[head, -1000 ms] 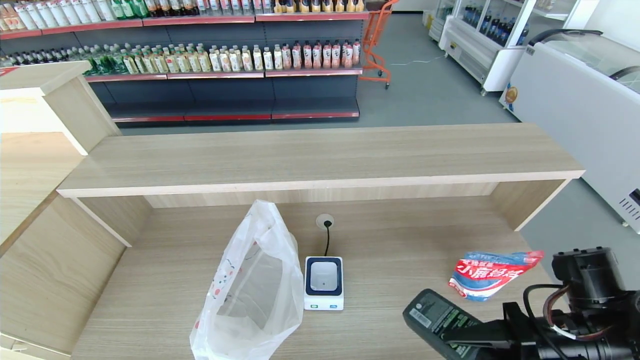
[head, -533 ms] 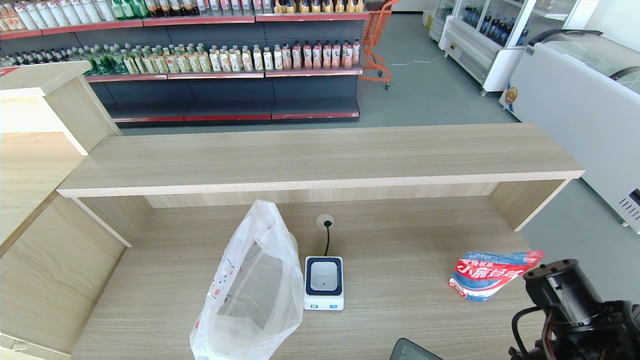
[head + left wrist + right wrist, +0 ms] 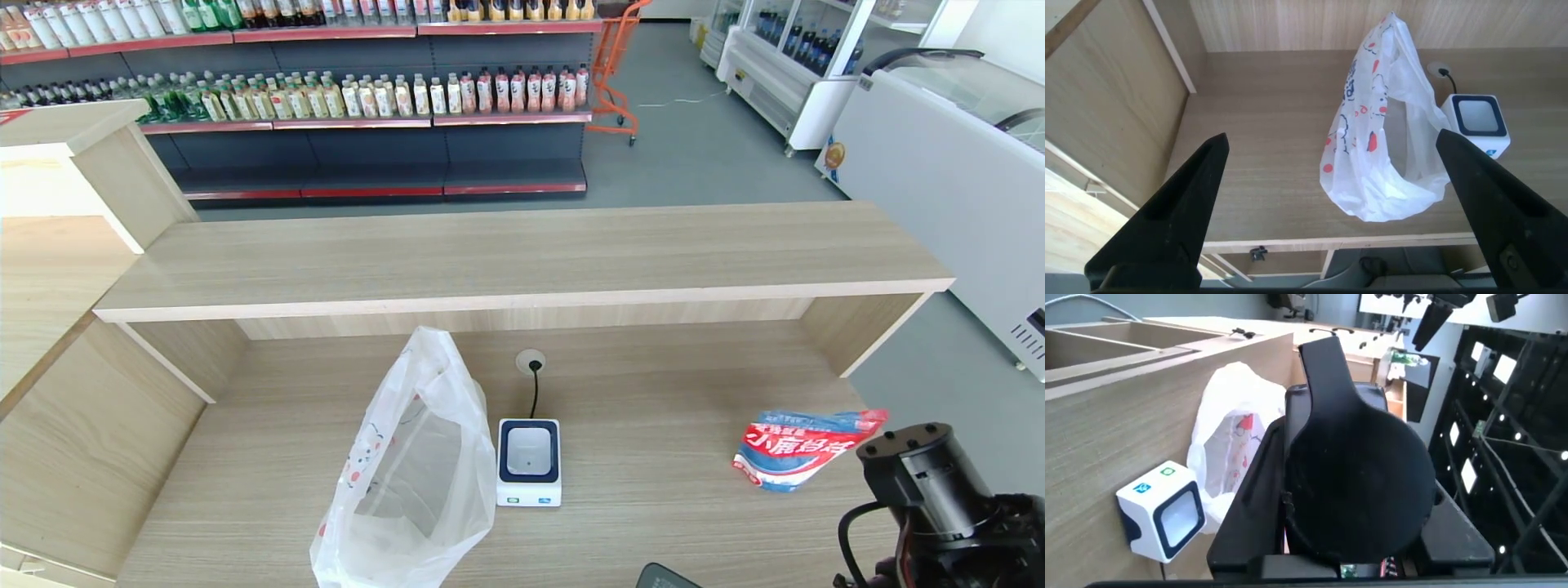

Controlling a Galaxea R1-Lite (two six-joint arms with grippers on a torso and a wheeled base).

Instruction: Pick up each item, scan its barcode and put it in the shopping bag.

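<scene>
right fingers: pinching dark item between them | left fingers: spread

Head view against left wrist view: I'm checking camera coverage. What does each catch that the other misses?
Head view adds: the red-and-blue pouch lying on the counter, a corner of the dark package and the bottle shelves behind. Left wrist view adds: the left pincer, open, above the counter. Both share: the shopping bag, the scanner beside it and the wooden counter.
</scene>
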